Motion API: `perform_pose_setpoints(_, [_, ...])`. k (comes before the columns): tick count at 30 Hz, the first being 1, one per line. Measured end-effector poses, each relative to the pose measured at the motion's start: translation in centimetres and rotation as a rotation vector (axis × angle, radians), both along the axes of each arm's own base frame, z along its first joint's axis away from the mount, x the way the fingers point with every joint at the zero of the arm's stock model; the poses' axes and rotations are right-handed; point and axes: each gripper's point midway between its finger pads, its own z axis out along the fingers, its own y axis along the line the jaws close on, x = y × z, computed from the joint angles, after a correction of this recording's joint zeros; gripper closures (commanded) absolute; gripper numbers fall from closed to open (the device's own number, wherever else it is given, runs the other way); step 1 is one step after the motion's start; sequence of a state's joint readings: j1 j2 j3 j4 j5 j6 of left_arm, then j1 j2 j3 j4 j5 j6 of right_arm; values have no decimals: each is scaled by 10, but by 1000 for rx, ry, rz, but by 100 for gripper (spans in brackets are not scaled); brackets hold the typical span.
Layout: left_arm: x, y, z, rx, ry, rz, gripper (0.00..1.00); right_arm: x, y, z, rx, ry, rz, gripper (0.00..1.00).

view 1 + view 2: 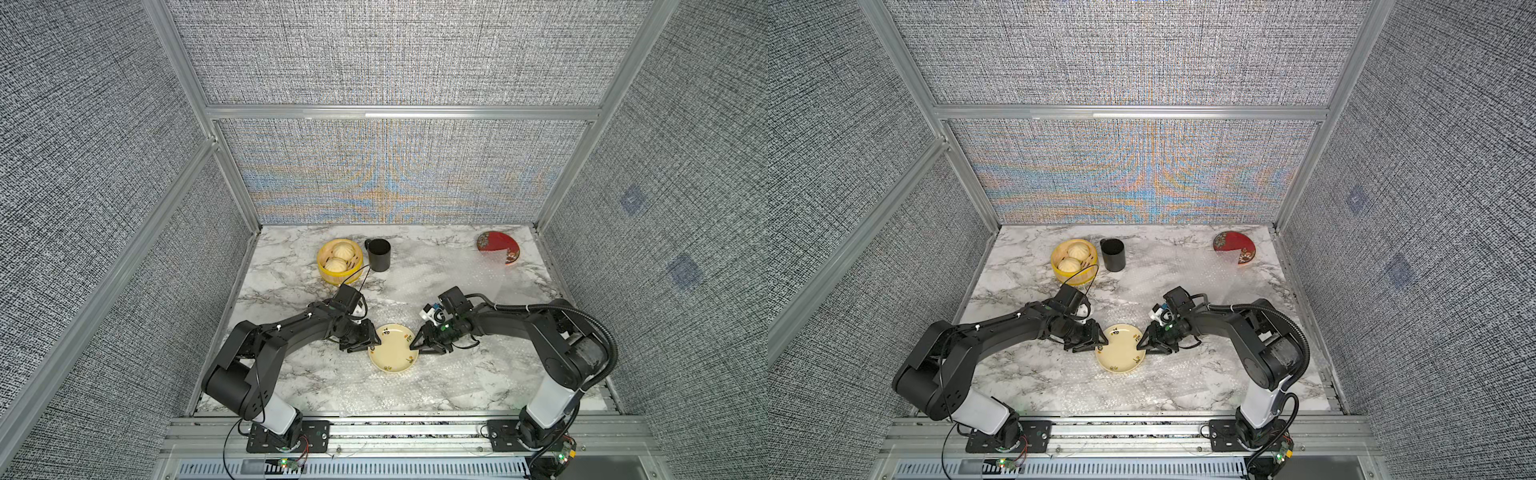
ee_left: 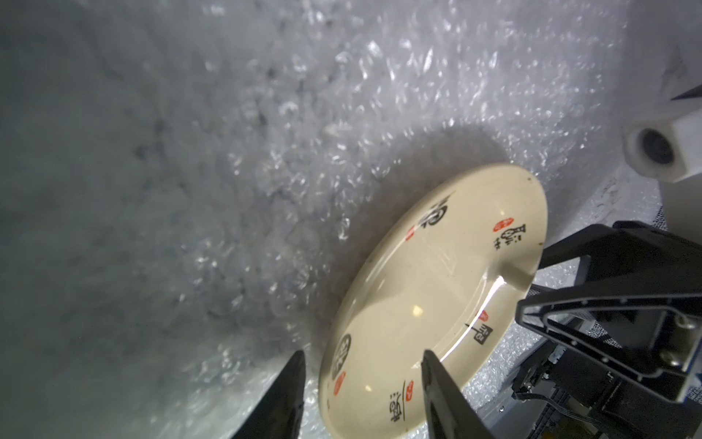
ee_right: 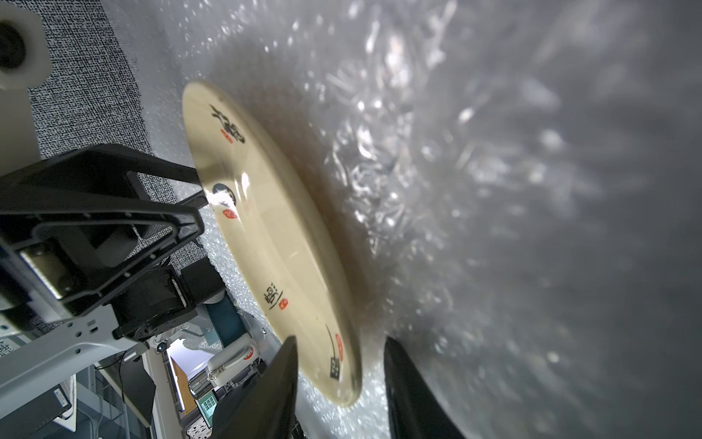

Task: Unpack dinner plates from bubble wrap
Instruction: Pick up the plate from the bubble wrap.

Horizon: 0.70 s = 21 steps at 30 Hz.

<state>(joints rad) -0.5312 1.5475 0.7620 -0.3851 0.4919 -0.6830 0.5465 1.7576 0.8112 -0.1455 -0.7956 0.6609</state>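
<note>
I see cream plate (image 1: 392, 348) on bubble wrap (image 1: 374, 390), table's (image 1: 274, 266) 6 o'clock. L gripper (image 1: 377, 340) at plate's 9, R gripper (image 1: 414, 344) at 3. Both jaws apart round rim, not pinching.

White marble-patterned tabletop (image 1: 274, 266), clear bubble wrap (image 1: 449, 270) spread over its middle and right, yellow steamer basket (image 1: 336, 277) beside black cup (image 1: 378, 255) at back left, red plate (image 1: 496, 243) in back right corner.

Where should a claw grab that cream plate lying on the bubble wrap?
Take the cream plate by its rim, coming in low from the side. It lies flat and shallow on the bubble wrap, so only the thin upturned edge is pinchable. The left claw and right claw straddle opposite edges.
</note>
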Motion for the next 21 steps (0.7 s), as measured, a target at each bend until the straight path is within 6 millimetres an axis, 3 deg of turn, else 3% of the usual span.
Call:
perform_pose_setpoints(15, [-7,-3,-3,-42,27,12,62,-8,16,1,-26,-38,33,61])
perform_pose_setpoints(21, [-9,-4,-3,-50,36,19,62,-5,17,7,-41,-78,20,72])
